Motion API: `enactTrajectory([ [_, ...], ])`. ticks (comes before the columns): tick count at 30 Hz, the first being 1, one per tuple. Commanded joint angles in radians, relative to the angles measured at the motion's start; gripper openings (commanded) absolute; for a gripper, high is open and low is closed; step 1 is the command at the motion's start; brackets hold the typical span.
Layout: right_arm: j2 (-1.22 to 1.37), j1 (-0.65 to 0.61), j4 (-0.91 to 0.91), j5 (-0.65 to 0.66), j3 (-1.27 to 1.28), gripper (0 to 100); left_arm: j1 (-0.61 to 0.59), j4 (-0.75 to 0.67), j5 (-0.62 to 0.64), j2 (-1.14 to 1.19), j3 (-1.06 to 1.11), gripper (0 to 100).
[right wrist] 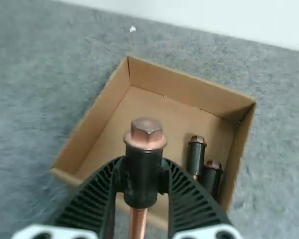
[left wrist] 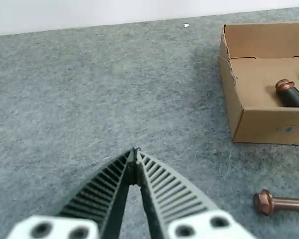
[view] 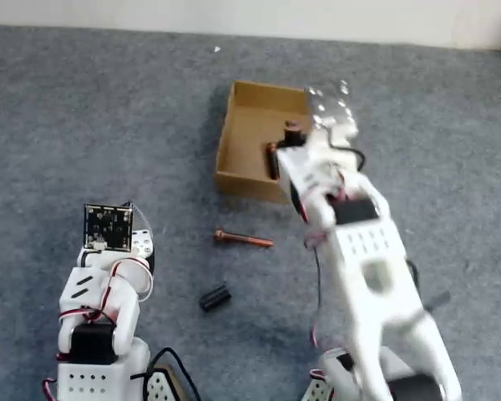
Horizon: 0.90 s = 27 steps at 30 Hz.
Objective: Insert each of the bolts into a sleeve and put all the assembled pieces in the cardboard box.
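Hovering over the cardboard box [right wrist: 187,89], upper centre of the high view, with the right gripper [right wrist: 142,169] clamped on a sleeved bolt [right wrist: 145,133]. Best lowered deep, clear of the two finished pieces [right wrist: 197,154] inside, then released. Left gripper [left wrist: 135,155] pinched shut, empty. Loose bolt [view: 244,239] and loose sleeve [view: 215,297] waiting mid-frame.

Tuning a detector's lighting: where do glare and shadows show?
High view: glare whitens the right gripper above the brown cardboard box. Left wrist view: the box's wall throws a faint shadow on the grey carpet. Right wrist view: mild sheen on the head of the copper-coloured bolt in its black sleeve.
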Motion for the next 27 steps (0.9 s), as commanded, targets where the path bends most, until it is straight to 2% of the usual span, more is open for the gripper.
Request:
enactTrajectory([
  [1, 0.163, 0.036, -0.119, 0.021, -0.14, 0.6, -0.013, -0.002, -0.008, -0.007, -0.007, 1],
  [10, 0.45, 0.076, -0.134, 0.023, -0.283, 1.2, -0.013, -0.002, -0.008, -0.007, -0.007, 1],
  [14, 0.475, 0.074, -0.07, 0.023, -0.289, 10.3, -0.013, -0.002, -0.008, -0.007, -0.007, 1],
  [16, 0.47, 0.074, -0.012, 0.023, -0.291, 13.8, -0.013, -0.002, -0.009, -0.007, -0.007, 1],
  [21, 0.401, 0.074, 0.088, 0.023, -0.312, 13.9, -0.022, -0.002, -0.009, -0.007, -0.01, 1],
  [27, 0.188, 0.022, 0.303, 0.025, -0.308, 13.9, -0.116, -0.003, -0.009, -0.007, -0.019, 1],
])
